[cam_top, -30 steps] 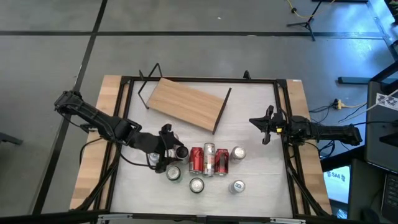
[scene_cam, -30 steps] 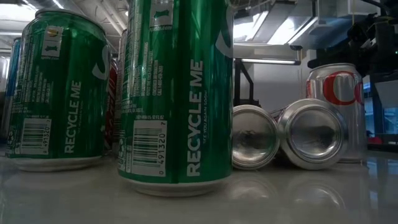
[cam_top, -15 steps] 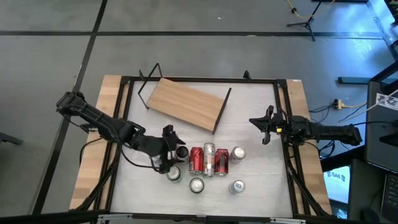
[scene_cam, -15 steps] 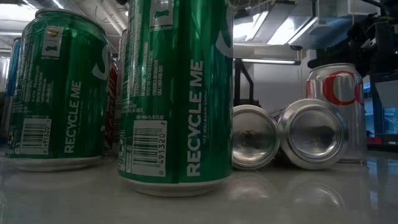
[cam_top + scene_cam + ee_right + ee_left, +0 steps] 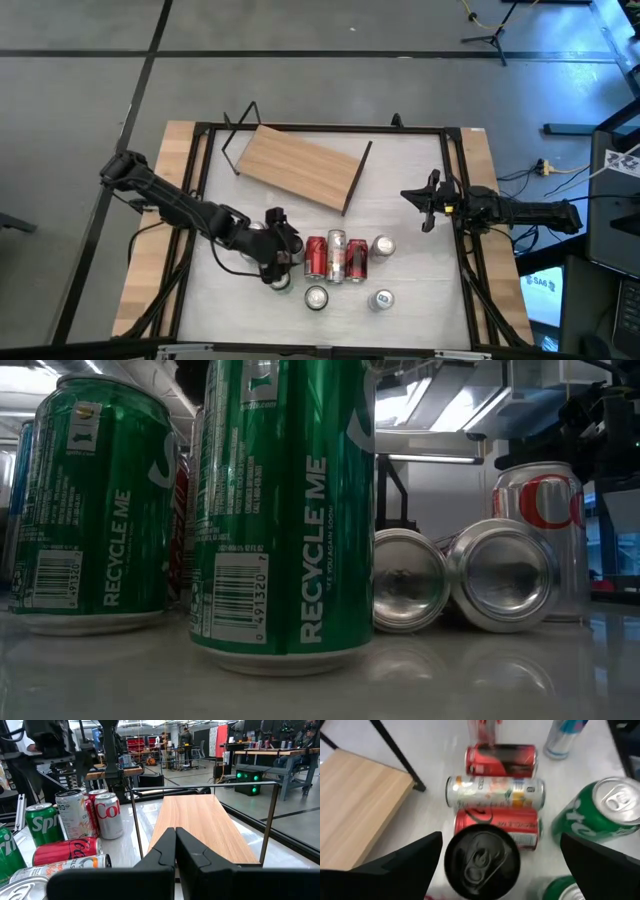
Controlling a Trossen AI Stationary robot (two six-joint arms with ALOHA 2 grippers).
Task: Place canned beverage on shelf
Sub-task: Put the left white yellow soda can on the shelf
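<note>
My left claw (image 5: 485, 850) is spread wide over the upright black can (image 5: 482, 861) — I'd drop straight, pinch mid-body. The shelf (image 5: 303, 167) is empty behind; right claw (image 5: 428, 205) pressed together, waiting.

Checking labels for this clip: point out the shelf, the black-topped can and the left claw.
shelf (image 5: 300, 167), high view, middle of its wooden board
black-topped can (image 5: 482, 861), left wrist view, centre of its lid
left claw (image 5: 283, 247), high view, between its open fingertips

Even overhead light; low view dim, backlit by ceiling lamps (glare above); left wrist view slightly blurred.
</note>
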